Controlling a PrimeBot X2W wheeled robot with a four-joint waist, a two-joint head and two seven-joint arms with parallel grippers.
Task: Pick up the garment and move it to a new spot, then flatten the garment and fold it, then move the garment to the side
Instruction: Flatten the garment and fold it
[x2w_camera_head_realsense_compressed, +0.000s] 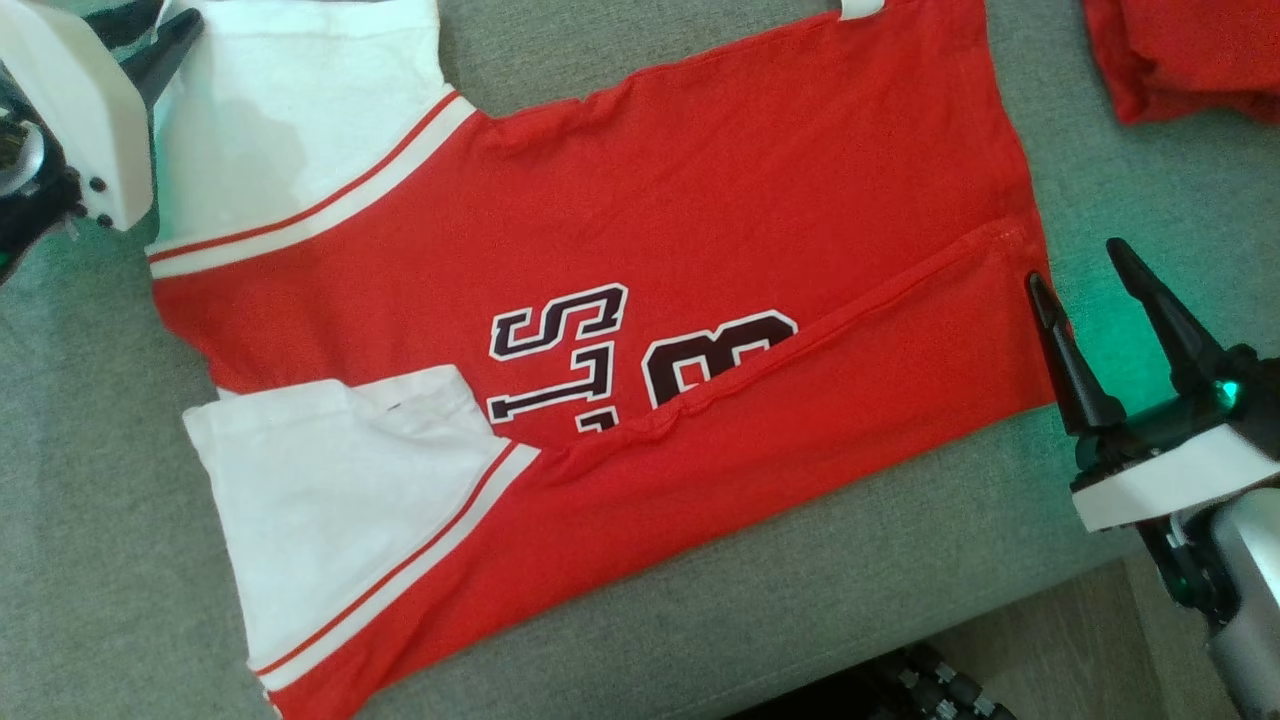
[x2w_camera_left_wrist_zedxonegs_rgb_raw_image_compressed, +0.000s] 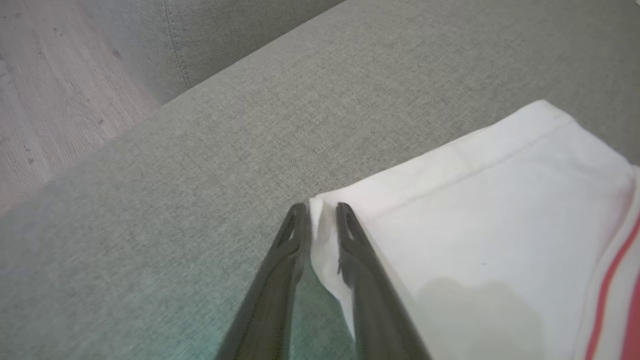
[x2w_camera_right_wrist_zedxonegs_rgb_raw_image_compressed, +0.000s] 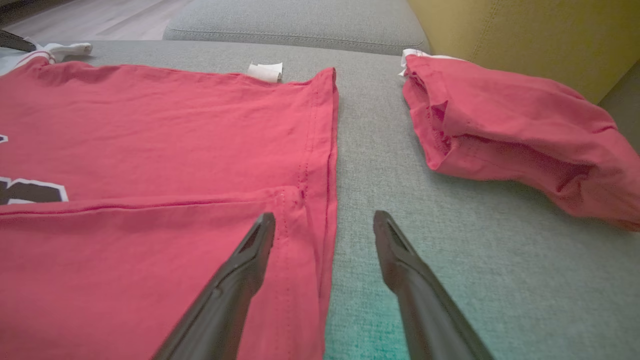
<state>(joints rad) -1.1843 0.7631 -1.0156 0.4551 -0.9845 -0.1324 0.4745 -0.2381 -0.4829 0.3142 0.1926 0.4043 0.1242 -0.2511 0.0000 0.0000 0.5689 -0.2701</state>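
Head view: sofa w/ red garment

1. The grey sofa cushion lies bare on the left of the shirt, giving open room to reach in.
2. A strip of bare cushion runs between the shirt's hem and a second red garment, whose bunched heap blocks the far right.
3. The right gripper straddles the hem with its jaws wide, one finger over cloth and one over bare cushion.
4. The left gripper occupies the white sleeve corner, with cloth in its narrow gap.
5. A yellow backrest walls off the space behind the heap.
6. Beyond the cushion's edge lies wooden floor.
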